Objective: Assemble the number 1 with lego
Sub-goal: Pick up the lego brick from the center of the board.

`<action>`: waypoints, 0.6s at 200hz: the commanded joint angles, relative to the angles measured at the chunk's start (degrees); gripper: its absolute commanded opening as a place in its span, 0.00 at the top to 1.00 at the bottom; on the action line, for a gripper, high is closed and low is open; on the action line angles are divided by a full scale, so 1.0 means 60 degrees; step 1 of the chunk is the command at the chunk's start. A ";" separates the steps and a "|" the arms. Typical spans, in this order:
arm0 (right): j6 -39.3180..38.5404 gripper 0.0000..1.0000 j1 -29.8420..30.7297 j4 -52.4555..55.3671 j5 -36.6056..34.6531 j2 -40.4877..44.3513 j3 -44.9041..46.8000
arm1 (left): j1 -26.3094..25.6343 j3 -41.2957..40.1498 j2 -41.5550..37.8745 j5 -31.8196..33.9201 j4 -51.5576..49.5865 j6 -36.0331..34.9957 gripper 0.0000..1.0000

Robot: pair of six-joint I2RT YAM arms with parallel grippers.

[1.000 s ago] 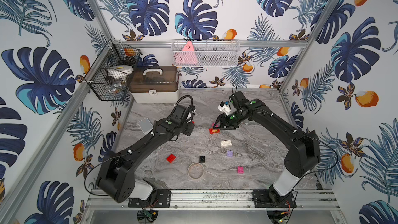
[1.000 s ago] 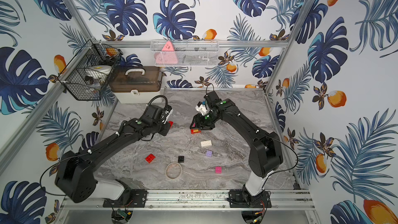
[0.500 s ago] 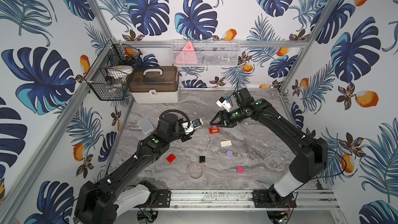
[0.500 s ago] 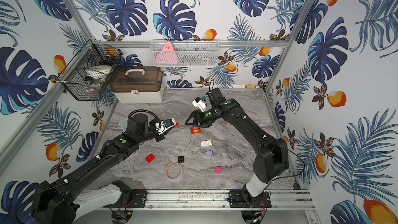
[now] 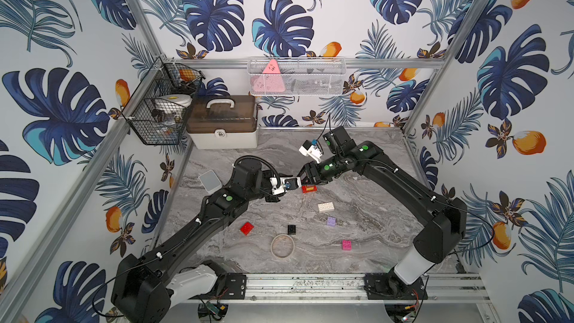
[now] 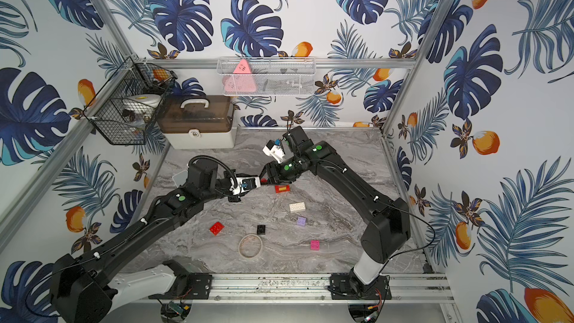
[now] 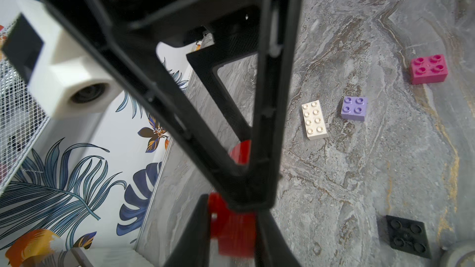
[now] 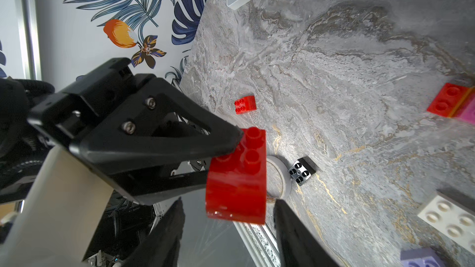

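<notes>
A: Gripping what, left gripper (image 5: 296, 182)?
B: Clamped on red brick (image 8: 236, 186) — mid-frame in both top views.
A: Right gripper (image 5: 305, 177)?
B: Spread open, fingers flanking it. White brick (image 5: 325, 206) loose, lower right of centre.

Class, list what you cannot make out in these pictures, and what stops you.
Held red brick: left wrist view, blurred, partly behind the right gripper.
Stacked bricks: right wrist view, cut off by the picture's edge; count unclear.
Tan ring: right wrist view, partly behind the held brick.
Case contents: both top views, dark lid.
</notes>
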State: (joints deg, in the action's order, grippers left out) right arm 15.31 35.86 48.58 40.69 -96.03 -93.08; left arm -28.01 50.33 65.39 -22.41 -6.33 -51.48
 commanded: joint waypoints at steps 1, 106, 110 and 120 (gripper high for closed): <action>-0.0097 0.44 0.0080 0.0096 -0.0445 0.0044 -0.0142 | -0.0029 0.0144 0.0050 -0.0205 -0.0248 -0.0328 0.83; 0.0231 0.58 0.0491 0.0100 -0.1423 -0.0107 -0.0290 | -0.0061 0.0386 0.0209 -0.0336 -0.0403 -0.0011 0.82; 0.0241 0.58 0.0484 0.0089 -0.1422 -0.0122 -0.0299 | -0.0062 0.0374 0.0206 -0.0337 -0.0396 -0.0007 0.82; 0.0285 0.58 0.0498 0.0092 -0.1440 -0.0195 -0.0307 | -0.0063 0.0358 0.0169 -0.0365 -0.0396 -0.0004 0.82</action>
State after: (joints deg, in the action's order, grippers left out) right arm 16.08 38.63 49.45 32.71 -96.57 -94.72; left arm -28.27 52.29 66.85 -22.87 -9.04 -51.16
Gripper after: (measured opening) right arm 0.420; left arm 0.262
